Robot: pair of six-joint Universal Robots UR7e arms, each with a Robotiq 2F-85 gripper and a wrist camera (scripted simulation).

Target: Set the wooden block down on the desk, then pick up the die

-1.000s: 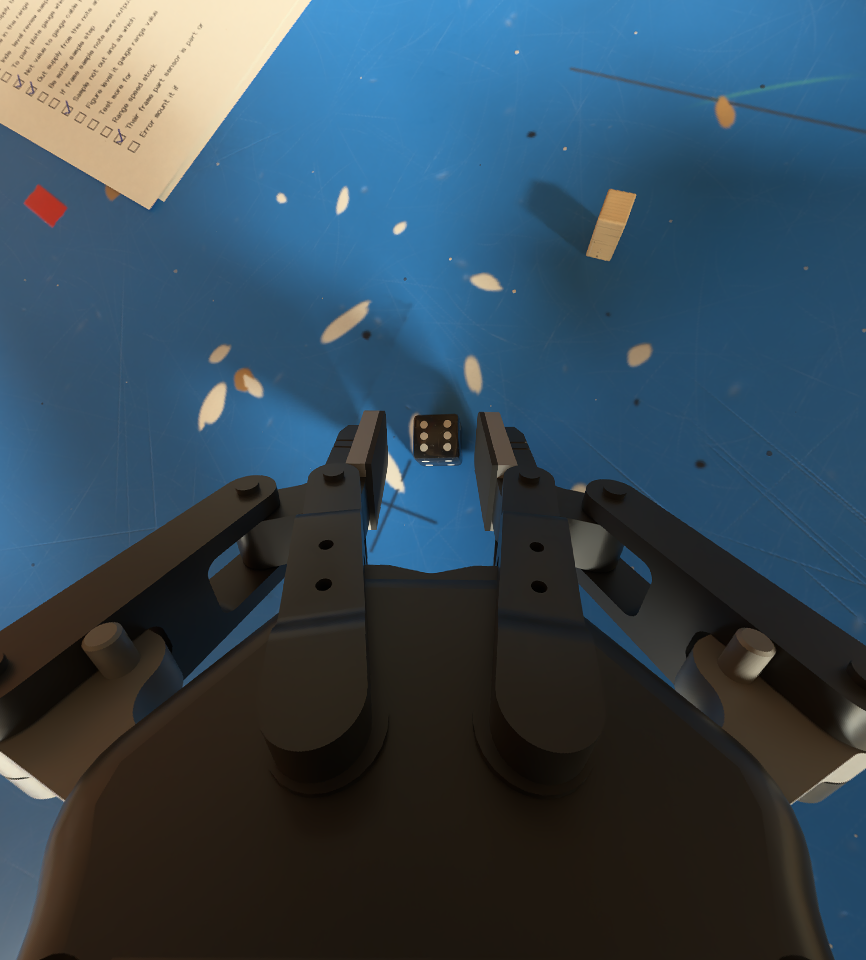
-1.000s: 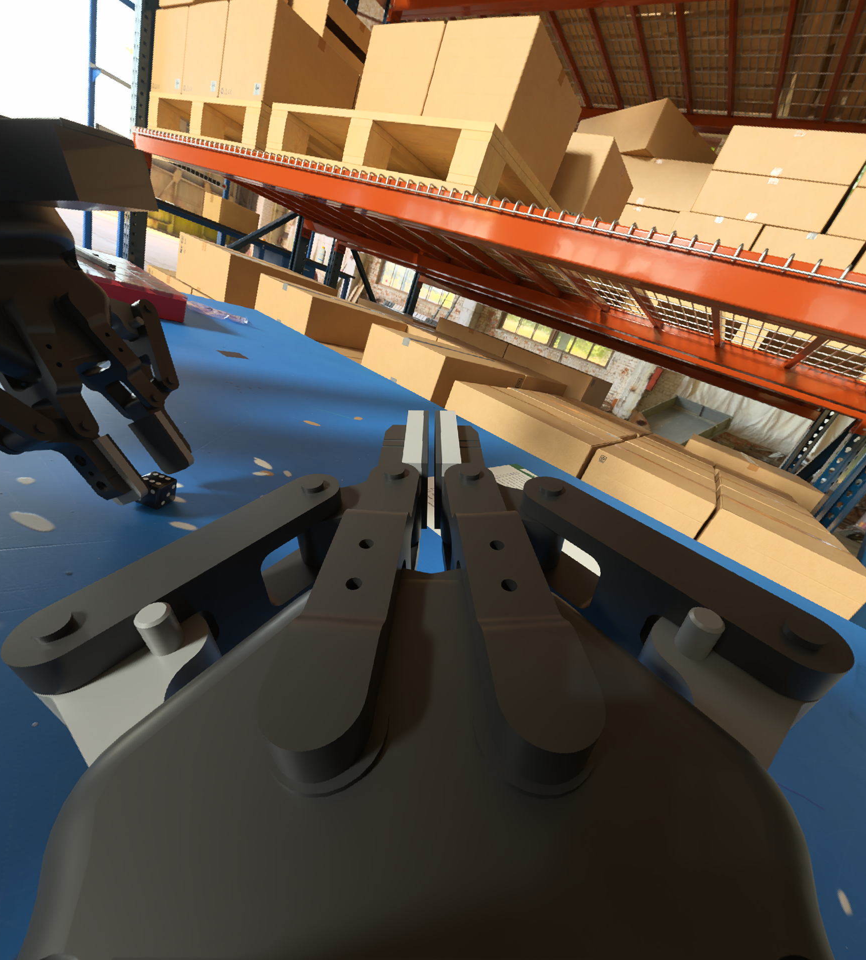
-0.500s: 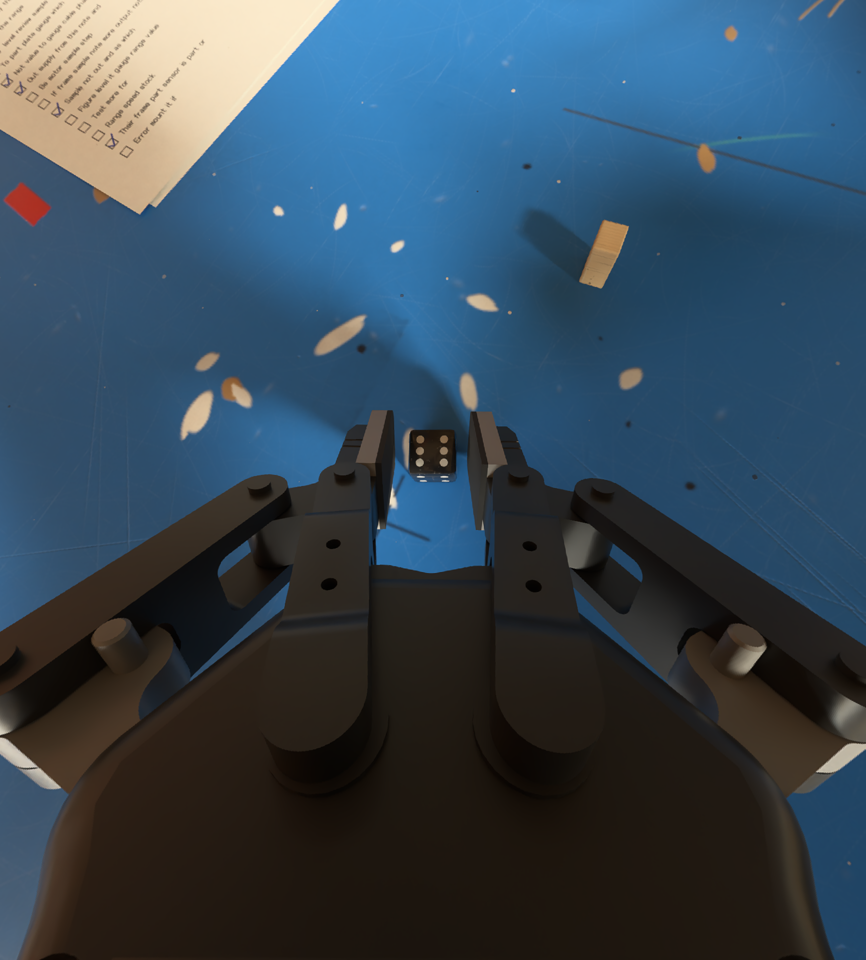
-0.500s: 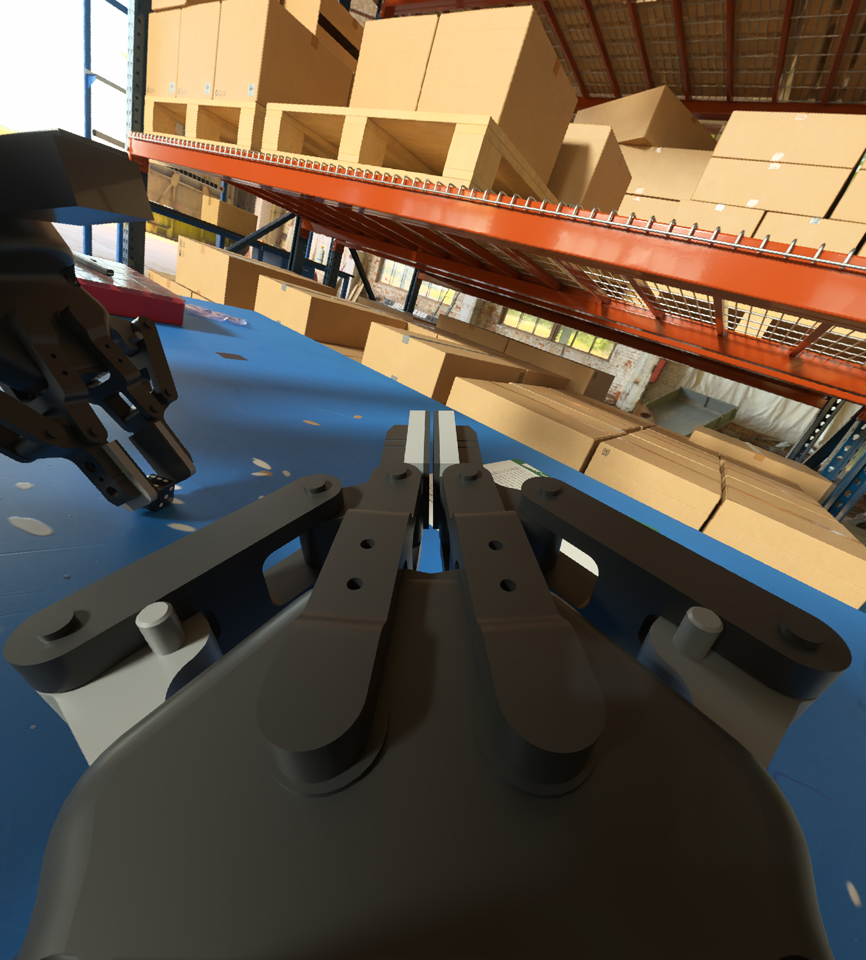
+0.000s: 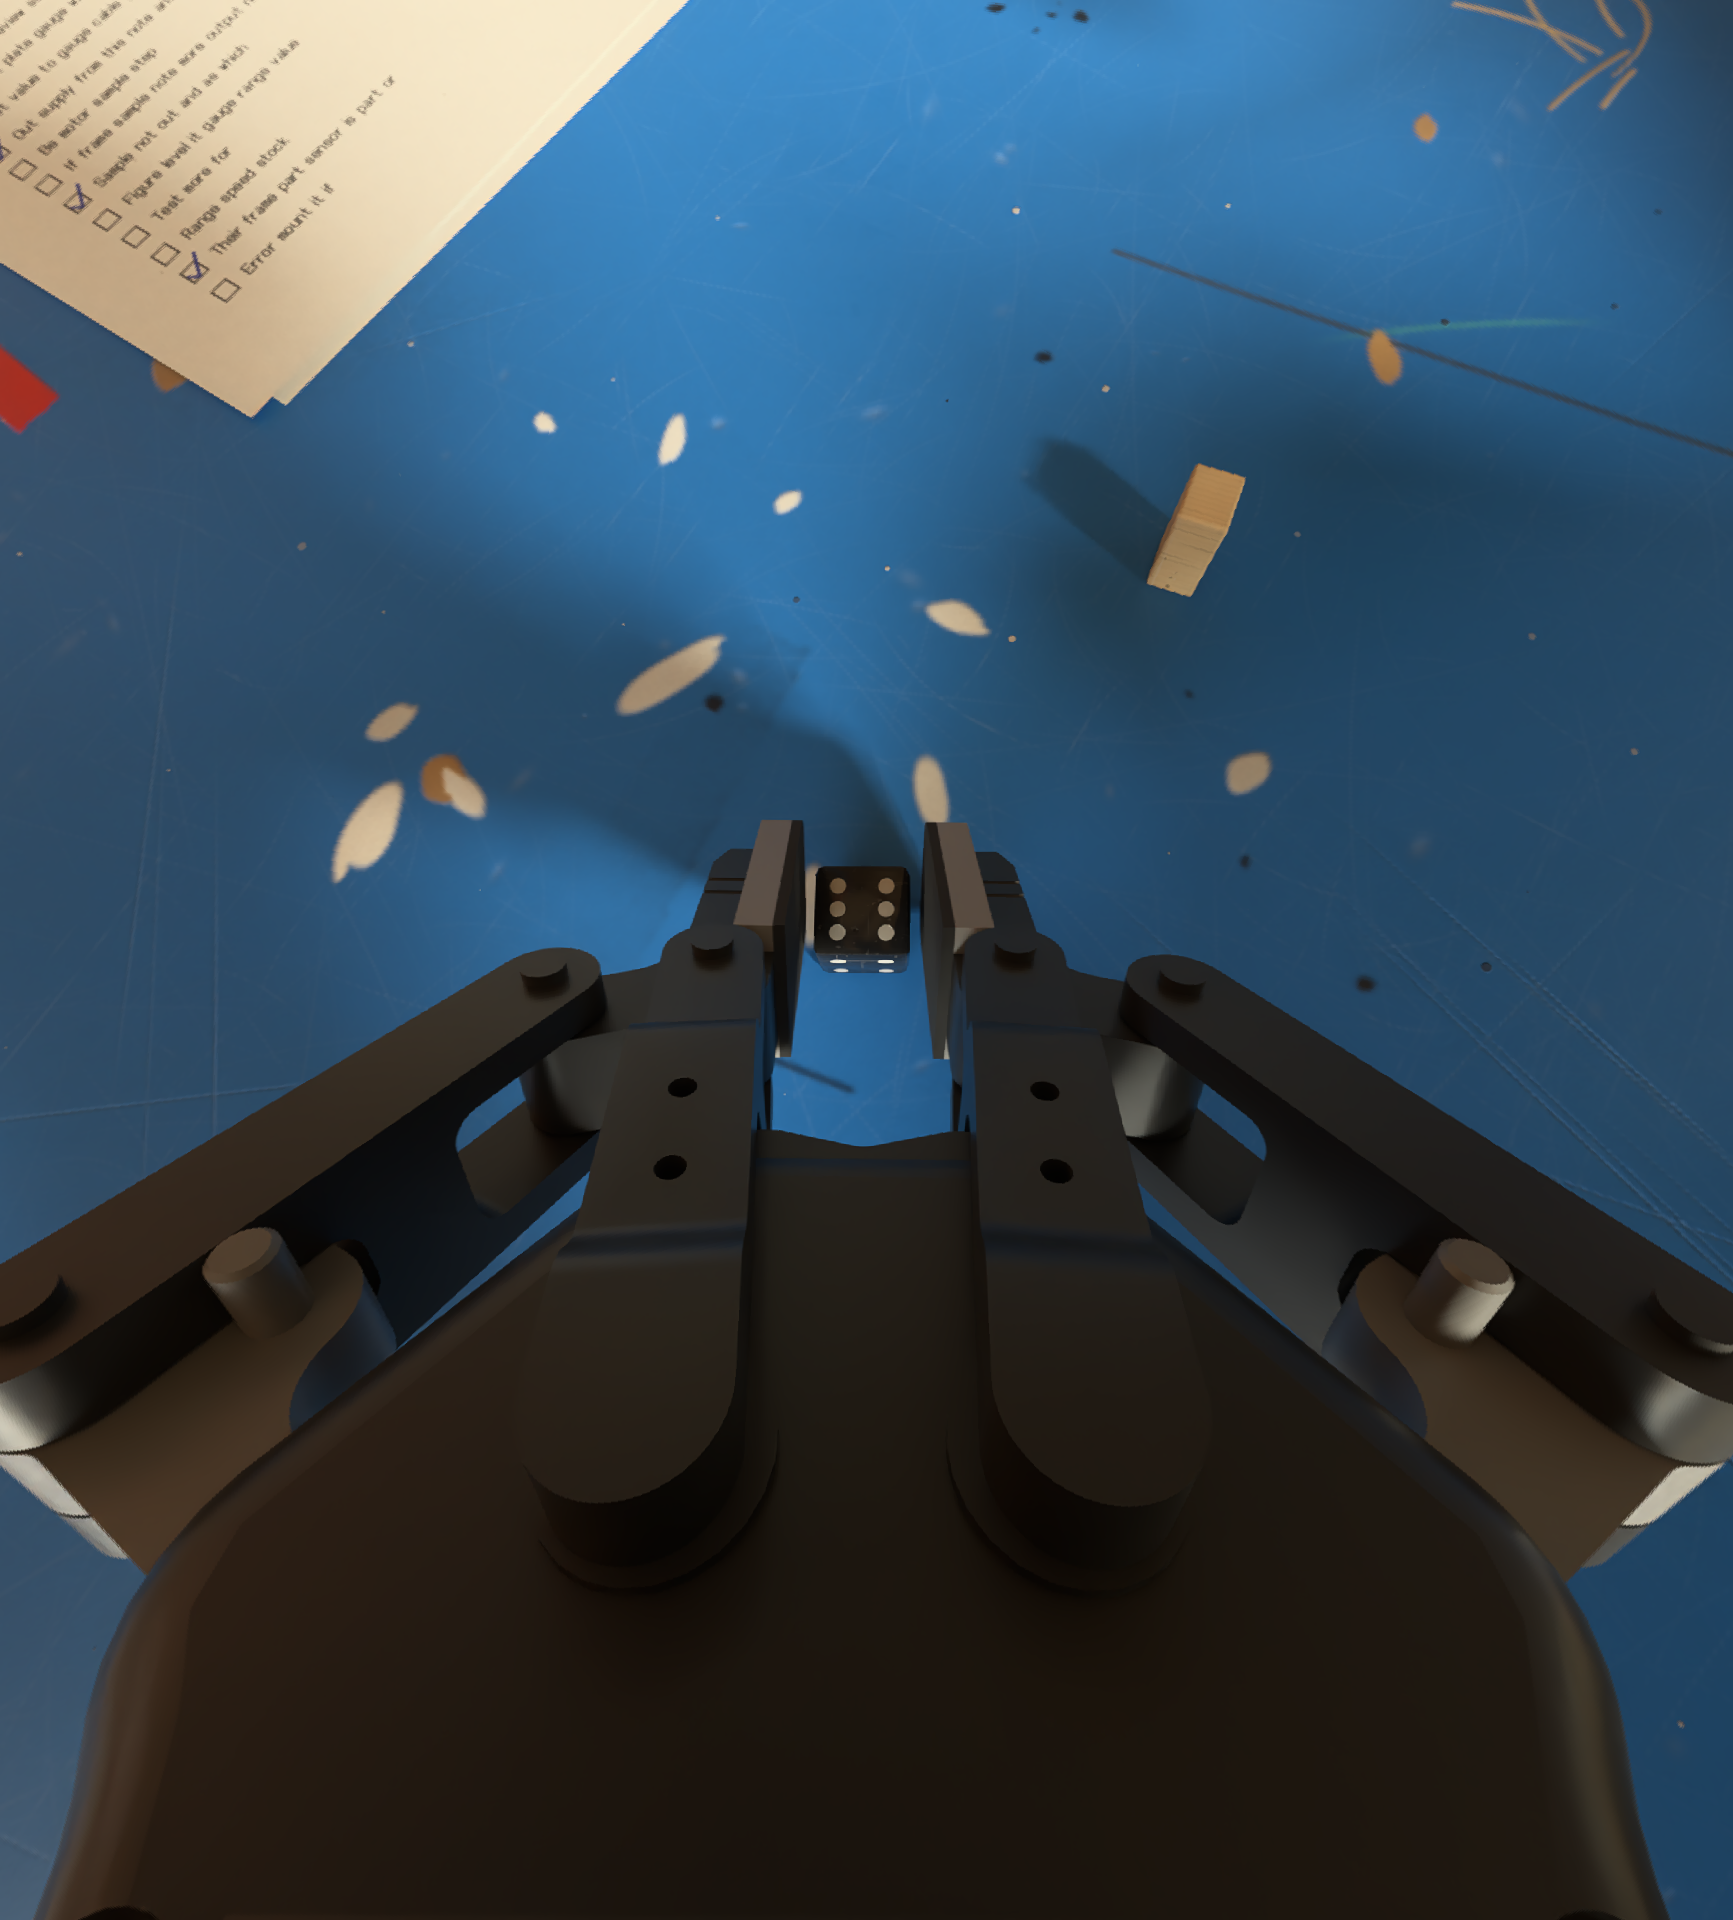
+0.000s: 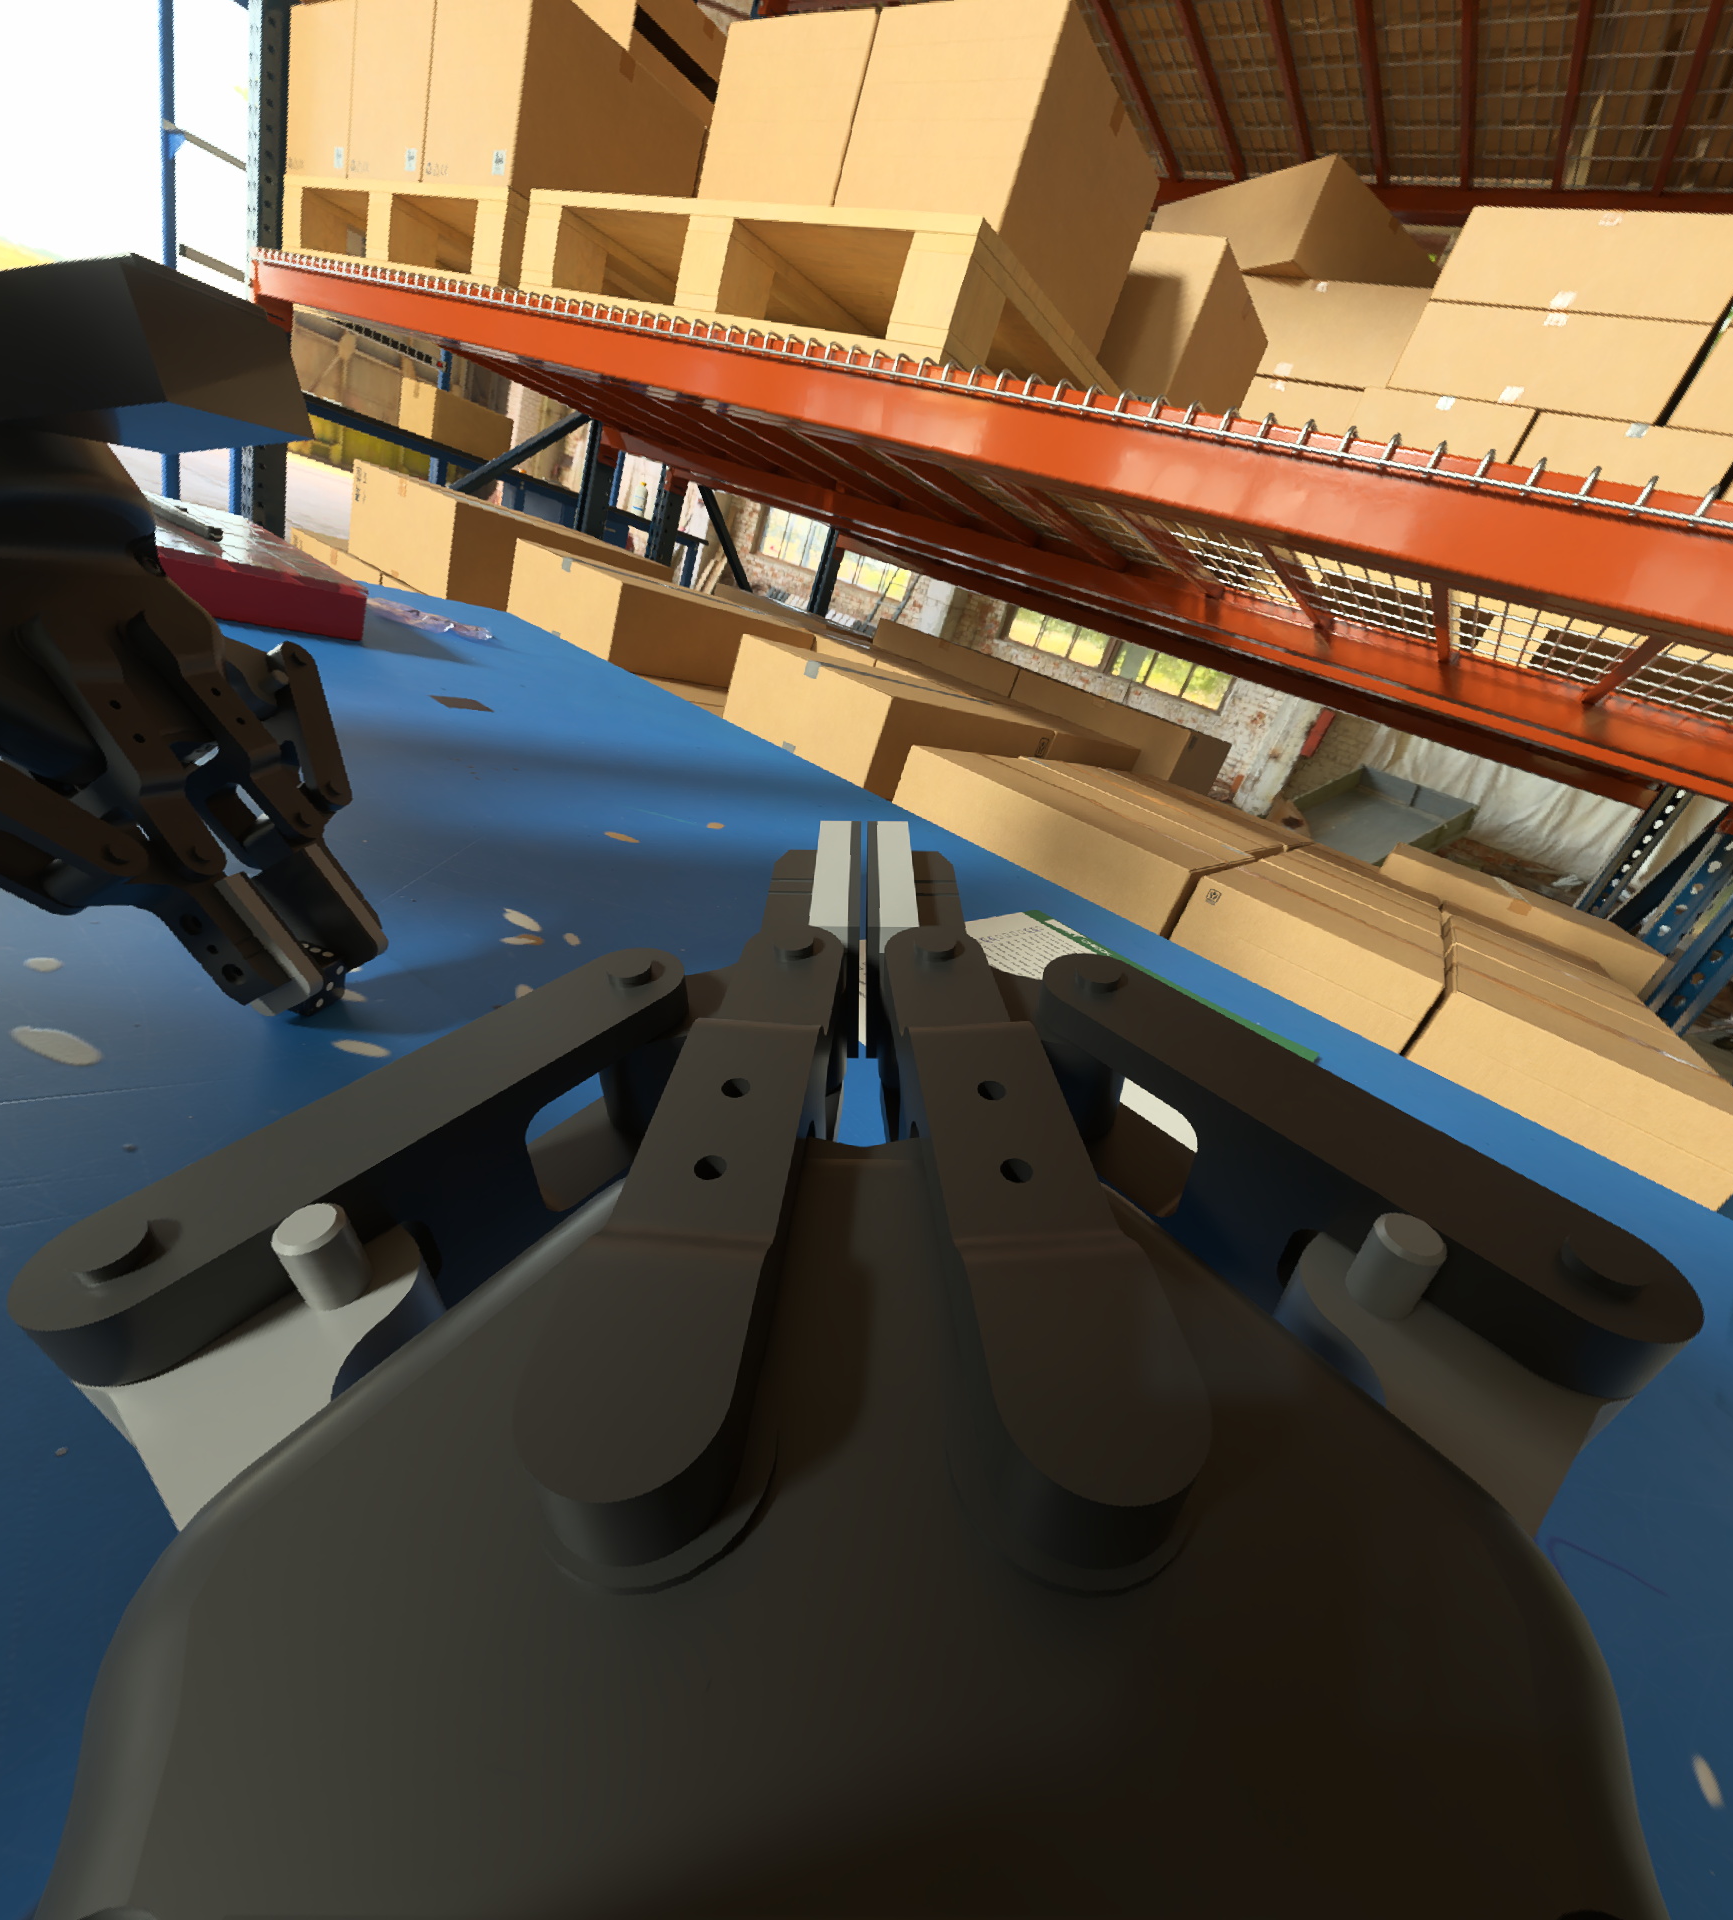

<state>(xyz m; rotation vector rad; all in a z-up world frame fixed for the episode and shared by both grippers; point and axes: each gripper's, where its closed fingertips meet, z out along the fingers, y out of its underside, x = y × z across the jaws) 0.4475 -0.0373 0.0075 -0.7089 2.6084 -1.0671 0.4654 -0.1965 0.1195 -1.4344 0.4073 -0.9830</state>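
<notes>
The black die (image 5: 862, 914) with pale pips lies on the blue desk (image 5: 1257, 935), six pips up. My left gripper (image 5: 863, 868) points down over it, jaws narrowly open, one pad (image 5: 774, 883) on each side of the die with a thin gap showing. The wooden block (image 5: 1196, 530) rests on the desk farther off to the right, apart from both grippers. In the right wrist view the left gripper (image 6: 306, 977) straddles the die (image 6: 327, 982) at desk level. My right gripper (image 6: 864, 873) is shut and empty, above the desk.
A sheaf of printed paper (image 5: 218, 125) and a small red piece (image 5: 5, 387) lie at the far left. Wood chips (image 5: 670, 675) are scattered about. A red box (image 6: 259, 597) sits at the desk's far end. Cardboard boxes (image 6: 1309, 935) and orange racking (image 6: 1049, 436) stand beyond the desk edge.
My left gripper's fingers have closed in around the die, the gap narrowing at each step. The right gripper has stayed shut and nearly still.
</notes>
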